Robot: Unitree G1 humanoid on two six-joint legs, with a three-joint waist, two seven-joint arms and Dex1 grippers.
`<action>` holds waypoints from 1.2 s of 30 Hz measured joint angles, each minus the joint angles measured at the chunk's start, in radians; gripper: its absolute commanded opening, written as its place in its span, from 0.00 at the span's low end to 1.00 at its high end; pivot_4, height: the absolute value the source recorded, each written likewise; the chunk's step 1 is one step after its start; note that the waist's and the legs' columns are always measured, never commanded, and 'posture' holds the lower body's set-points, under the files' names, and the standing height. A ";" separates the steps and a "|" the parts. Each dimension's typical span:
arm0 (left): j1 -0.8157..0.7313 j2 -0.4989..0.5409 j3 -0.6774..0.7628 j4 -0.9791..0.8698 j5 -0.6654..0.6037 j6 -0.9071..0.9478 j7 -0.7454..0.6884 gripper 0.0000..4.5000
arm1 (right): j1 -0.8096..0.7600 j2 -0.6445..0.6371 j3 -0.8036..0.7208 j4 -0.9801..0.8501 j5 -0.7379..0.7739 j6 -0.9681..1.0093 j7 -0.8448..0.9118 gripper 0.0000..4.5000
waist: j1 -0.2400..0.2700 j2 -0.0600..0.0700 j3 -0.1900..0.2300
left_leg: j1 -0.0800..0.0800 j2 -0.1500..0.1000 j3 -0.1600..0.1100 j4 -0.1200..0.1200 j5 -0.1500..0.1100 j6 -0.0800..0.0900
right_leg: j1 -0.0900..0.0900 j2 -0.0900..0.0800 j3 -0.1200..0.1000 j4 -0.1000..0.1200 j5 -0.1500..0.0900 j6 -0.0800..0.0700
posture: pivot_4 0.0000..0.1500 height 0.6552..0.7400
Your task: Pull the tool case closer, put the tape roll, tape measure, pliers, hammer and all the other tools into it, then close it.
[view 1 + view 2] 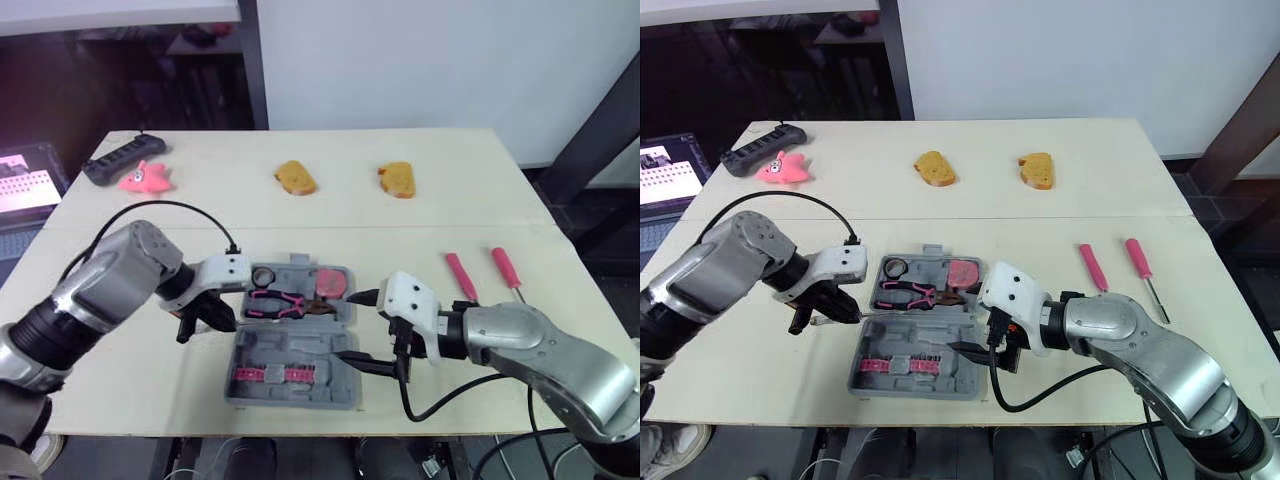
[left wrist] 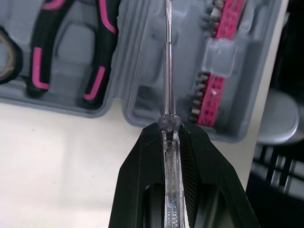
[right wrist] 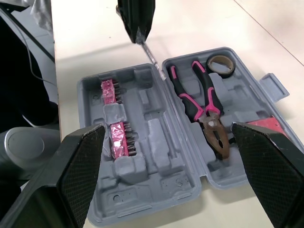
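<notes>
- Currently the tool case (image 1: 300, 345) lies open flat on the table, its two grey halves side by side.
- Inside the case's far half sit the pliers (image 1: 278, 300) with pink and black handles, the tape roll (image 1: 264, 274) at their left end, and the pink tape measure (image 1: 331, 282) at the right end.
- Inside the case's near half, two pink strips of bits (image 1: 268, 375) lie in a row.
- Just left of the case, the left gripper (image 2: 169, 133) is clenched on a clear-handled screwdriver (image 2: 166, 71). Its metal shaft points at the case and reaches over the left edge, where the two halves meet.
- At the case's right edge, the right gripper (image 1: 366, 330) hangs with its fingers spread wide, grasping nothing.
- Right of the case, apart from it, two pink-handled screwdrivers (image 1: 460, 275) (image 1: 503, 266) lie on the table.
- Well beyond the case lie two pieces of bread (image 1: 296, 178) (image 1: 397, 179).
- Far beyond the case to the left are a pink star toy (image 1: 147, 177) and a black power strip (image 1: 123, 158), close together.
</notes>
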 measured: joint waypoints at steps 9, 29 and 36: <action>-0.077 -0.155 -0.139 -0.006 0.072 0.003 0.059 0.00 | 0.004 0.017 0.007 -0.001 -0.004 0.003 -0.019 1.00 | -0.001 0.000 0.000 | 0.000 0.000 0.000 0.002 -0.001 0.001 | 0.001 0.000 0.000 0.000 0.000 0.000 | 1.00 1.00; -0.081 -0.237 -0.197 0.063 0.184 -0.047 0.097 0.00 | 0.027 0.046 0.007 -0.032 0.000 0.047 -0.074 1.00 | 0.002 0.000 0.000 | 0.000 0.000 0.000 0.003 -0.001 0.002 | 0.001 0.000 0.000 0.001 0.000 0.000 | 1.00 1.00; -0.081 -0.265 -0.206 0.083 0.210 -0.063 0.114 0.00 | 0.027 0.055 0.007 -0.035 0.013 0.074 -0.085 1.00 | 0.002 -0.001 0.000 | 0.000 0.000 0.000 0.003 -0.001 0.002 | 0.001 0.000 0.000 0.001 0.000 0.000 | 1.00 1.00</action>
